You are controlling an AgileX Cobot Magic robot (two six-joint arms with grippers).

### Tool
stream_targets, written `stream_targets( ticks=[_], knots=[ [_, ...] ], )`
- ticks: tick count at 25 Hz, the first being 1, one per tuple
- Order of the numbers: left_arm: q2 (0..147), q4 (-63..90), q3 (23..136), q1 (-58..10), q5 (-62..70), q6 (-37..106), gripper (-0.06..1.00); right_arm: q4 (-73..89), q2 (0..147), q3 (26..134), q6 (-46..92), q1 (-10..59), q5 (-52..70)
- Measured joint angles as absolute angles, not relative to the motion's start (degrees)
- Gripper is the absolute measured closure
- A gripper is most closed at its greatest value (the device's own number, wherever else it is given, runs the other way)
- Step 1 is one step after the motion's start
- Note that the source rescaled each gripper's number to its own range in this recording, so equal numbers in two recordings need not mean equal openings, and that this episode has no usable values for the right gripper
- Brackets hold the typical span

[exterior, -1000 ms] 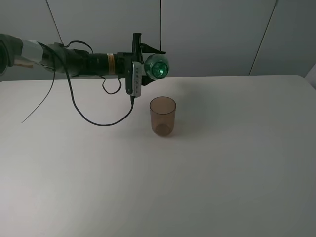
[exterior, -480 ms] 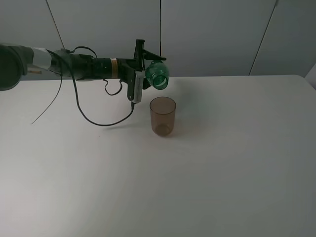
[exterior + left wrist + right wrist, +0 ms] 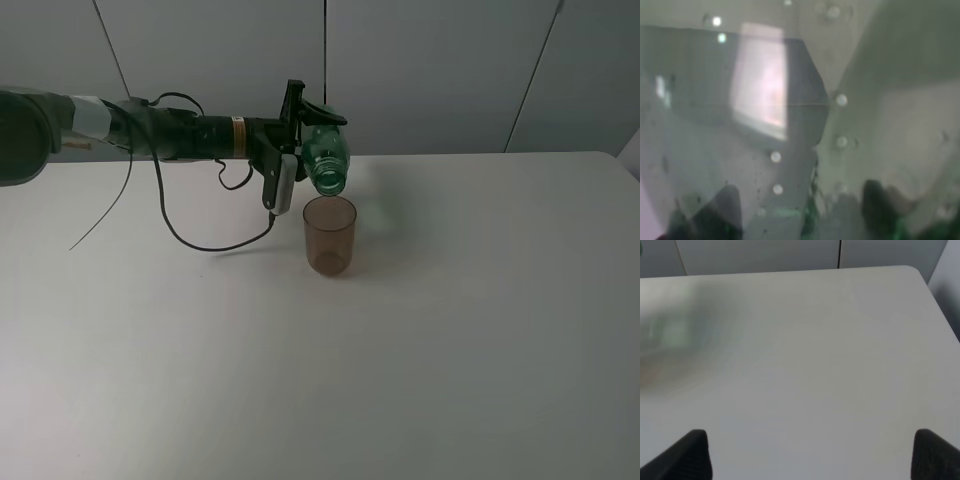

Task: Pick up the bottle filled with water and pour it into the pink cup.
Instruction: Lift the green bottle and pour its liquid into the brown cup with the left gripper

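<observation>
My left gripper (image 3: 304, 128) reaches in from the left and is shut on the green bottle (image 3: 326, 162). The bottle is tipped with its open neck pointing down, just above the rim of the pink cup (image 3: 329, 235). The cup stands upright on the white table (image 3: 450, 330). In the left wrist view the translucent bottle (image 3: 790, 110) fills the picture as a blur, with dark fingers (image 3: 722, 210) at its sides. In the right wrist view my right gripper (image 3: 812, 456) is open over bare table, its fingertips (image 3: 690, 455) far apart with nothing between them.
A black cable (image 3: 205, 245) hangs from the left arm and loops down to the table, left of the cup. Grey wall panels (image 3: 430, 70) stand behind the table's far edge. The right arm does not show in the exterior high view.
The left wrist has rolled, turning the bottle from lying level with its mouth toward the camera to neck-down over the cup. The gripper has shifted slightly right. The cup has not moved.
</observation>
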State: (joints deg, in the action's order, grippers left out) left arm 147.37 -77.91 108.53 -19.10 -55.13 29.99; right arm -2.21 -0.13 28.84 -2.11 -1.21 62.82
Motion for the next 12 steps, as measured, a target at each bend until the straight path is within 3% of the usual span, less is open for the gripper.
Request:
stream_targets(
  ticks=[12],
  knots=[
    [147.37,-77.91,109.17,-19.08,-54.57,34.65,0.94,-2.21,-0.13,28.84,-2.11,-1.21,62.82]
  ],
)
